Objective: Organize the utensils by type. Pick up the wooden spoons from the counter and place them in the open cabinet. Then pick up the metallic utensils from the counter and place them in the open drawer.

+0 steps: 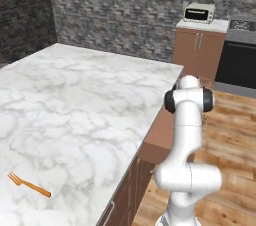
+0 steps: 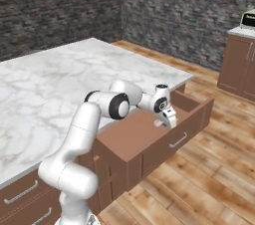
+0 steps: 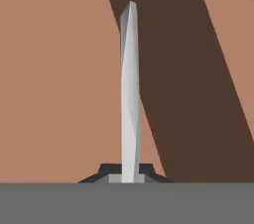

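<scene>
We see the pale silvery knife [image 3: 130, 94] pinched between the closed finger tips of the gripper [image 3: 130, 177], its slim blade running straight away from the hand over the reddish-brown bottom of the open drawer [image 2: 134, 137], where a dark shadow band crosses the wood. In the right base view the gripper [image 2: 168, 119] hangs low inside the drawer, which stands pulled out from under the counter [image 2: 55, 89]. We cannot tell whether the knife touches the drawer bottom. The orange-brown fork [image 1: 29, 185] lies flat on the marble counter [image 1: 85, 100], near its front edge, well apart from the drawer. A toaster oven [image 1: 199, 13] sits on the far cupboard.
</scene>
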Robot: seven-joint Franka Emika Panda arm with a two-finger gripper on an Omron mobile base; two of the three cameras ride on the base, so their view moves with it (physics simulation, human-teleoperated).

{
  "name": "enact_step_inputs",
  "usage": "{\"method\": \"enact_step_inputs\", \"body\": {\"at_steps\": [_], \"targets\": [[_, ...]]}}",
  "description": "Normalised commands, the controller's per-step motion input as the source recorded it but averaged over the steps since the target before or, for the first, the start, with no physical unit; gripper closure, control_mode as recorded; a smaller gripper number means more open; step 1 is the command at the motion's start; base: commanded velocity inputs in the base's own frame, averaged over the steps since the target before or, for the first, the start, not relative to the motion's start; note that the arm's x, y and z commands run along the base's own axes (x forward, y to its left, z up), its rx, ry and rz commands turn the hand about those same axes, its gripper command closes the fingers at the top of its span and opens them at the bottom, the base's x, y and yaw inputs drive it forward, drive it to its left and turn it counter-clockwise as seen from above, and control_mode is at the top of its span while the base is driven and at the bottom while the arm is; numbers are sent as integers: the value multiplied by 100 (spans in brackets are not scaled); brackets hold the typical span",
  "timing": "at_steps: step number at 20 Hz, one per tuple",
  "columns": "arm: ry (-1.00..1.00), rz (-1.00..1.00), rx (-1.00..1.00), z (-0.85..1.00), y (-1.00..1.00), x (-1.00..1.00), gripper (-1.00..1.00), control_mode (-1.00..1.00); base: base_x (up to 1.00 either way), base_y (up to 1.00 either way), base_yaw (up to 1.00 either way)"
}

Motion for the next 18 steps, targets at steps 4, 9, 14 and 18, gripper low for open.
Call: {"method": "enact_step_inputs", "body": {"at_steps": [4, 9, 14, 18], "targets": [[-28, -13, 9, -85, -100, -44, 100, -100, 0, 0, 0], [-38, -6, 13, -85, -100, -86, 100, -100, 0, 0, 0], [-55, 0, 8, -63, -81, -100, 100, -100, 0, 0, 0], [-59, 0, -12, -18, 5, -100, 100, -100, 0, 0, 0]]}}
